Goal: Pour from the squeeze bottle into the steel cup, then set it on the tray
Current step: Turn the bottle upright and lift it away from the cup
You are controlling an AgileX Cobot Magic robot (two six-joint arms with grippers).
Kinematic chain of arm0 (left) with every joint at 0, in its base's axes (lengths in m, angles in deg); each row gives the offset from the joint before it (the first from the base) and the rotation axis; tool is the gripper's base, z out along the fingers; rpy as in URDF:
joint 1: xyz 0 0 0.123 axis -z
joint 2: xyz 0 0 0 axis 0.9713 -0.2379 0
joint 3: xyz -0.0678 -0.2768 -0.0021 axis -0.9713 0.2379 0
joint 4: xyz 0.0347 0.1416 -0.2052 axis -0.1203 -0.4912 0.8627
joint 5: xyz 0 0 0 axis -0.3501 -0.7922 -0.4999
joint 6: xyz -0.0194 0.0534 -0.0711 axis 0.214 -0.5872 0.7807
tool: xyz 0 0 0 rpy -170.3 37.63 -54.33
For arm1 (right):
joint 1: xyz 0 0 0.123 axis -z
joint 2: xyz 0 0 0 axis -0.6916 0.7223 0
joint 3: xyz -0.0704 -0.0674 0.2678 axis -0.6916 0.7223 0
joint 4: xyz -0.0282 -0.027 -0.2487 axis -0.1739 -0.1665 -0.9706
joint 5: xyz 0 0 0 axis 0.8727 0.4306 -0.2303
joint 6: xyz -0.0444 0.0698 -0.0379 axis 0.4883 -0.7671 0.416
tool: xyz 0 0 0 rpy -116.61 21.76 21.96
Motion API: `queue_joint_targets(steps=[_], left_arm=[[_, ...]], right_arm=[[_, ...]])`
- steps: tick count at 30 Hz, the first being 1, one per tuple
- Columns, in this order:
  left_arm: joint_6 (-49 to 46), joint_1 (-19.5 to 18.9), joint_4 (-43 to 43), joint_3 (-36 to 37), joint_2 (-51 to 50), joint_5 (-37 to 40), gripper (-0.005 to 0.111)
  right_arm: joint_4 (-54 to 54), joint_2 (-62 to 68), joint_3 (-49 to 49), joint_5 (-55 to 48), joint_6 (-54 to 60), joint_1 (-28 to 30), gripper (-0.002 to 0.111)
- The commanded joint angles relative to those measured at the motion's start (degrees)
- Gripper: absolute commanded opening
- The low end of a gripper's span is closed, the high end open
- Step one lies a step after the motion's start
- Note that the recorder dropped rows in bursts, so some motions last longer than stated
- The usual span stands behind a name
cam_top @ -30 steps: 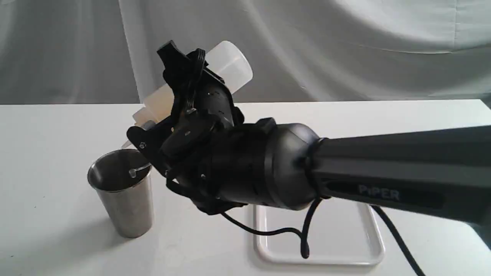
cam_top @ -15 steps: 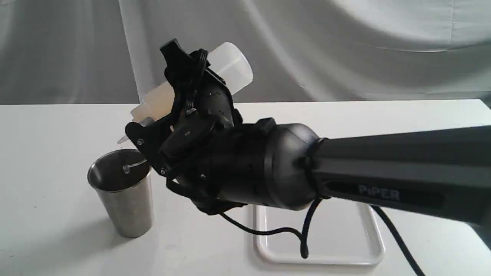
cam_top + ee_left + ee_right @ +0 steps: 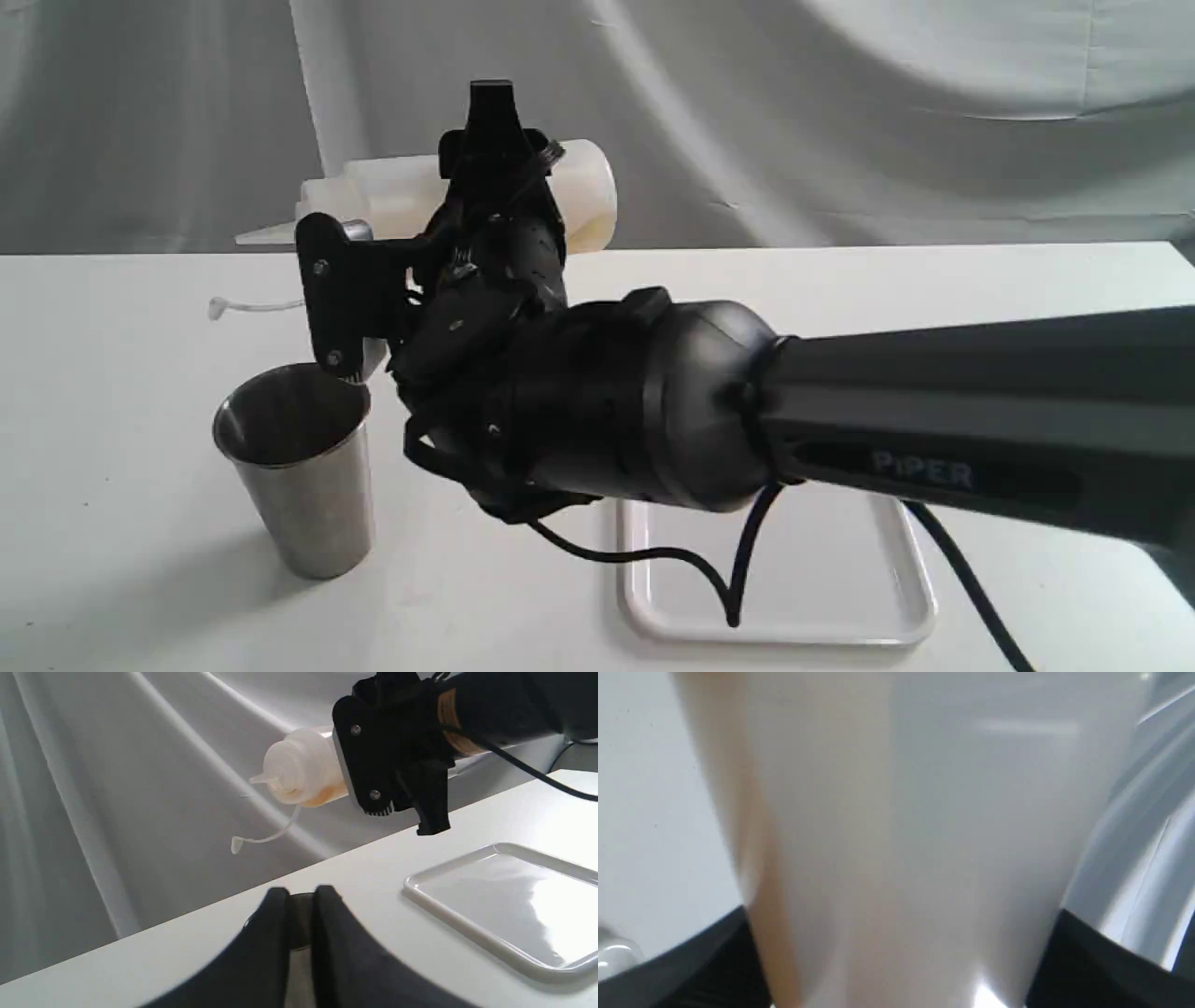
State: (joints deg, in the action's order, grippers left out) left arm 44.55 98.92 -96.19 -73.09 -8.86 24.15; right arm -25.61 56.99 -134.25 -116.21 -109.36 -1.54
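My right gripper [image 3: 411, 201] is shut on the squeeze bottle [image 3: 392, 191], holding it level above the table with the nozzle [image 3: 257, 235] pointing left. Its tethered cap [image 3: 217, 306] hangs out to the left on the strap. Amber liquid lies along the bottle's lower side [image 3: 322, 795]. The steel cup [image 3: 299, 467] stands upright below the gripper's front finger. Behind the arm, at the front, lies the white tray [image 3: 644, 607]. The bottle [image 3: 896, 835] fills the right wrist view. My left gripper [image 3: 301, 900] is held high above the table, its fingers nearly touching.
The white table [image 3: 934, 280] runs back to a grey cloth backdrop [image 3: 840, 112]. The right arm [image 3: 934, 420] and its black cable [image 3: 738, 579] hang over the tray. The left wrist view shows the tray [image 3: 514, 896] with nothing on it.
The right gripper has rotated the bottle from nozzle-down over the cup up to level. The nozzle has risen away from the cup and the cap has swung out of it to the left.
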Motion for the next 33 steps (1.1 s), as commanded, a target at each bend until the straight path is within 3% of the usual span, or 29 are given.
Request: queue_joint_targets(steps=[1,10,25,33], left_arm=[[0.07,-0.11,0.14,0.25,-0.18,-0.16,0.008],[0.07,-0.11,0.14,0.25,-0.18,-0.16,0.008],[0.07,-0.11,0.14,0.25,-0.18,-0.16,0.008],[0.07,-0.11,0.14,0.25,-0.18,-0.16,0.008]], right_arm=[[-1.34,-0.86,-0.54,-1.58,-7.63,0.04,0.032],[-0.28,-0.86,0.46,-1.91,-31.59,0.04,0.032],[2.91,-3.24,5.36,-1.91,-61.79,0.04,0.032],[-0.68,-11.55,14.68,-2.69,-69.38,0.14,0.031]])
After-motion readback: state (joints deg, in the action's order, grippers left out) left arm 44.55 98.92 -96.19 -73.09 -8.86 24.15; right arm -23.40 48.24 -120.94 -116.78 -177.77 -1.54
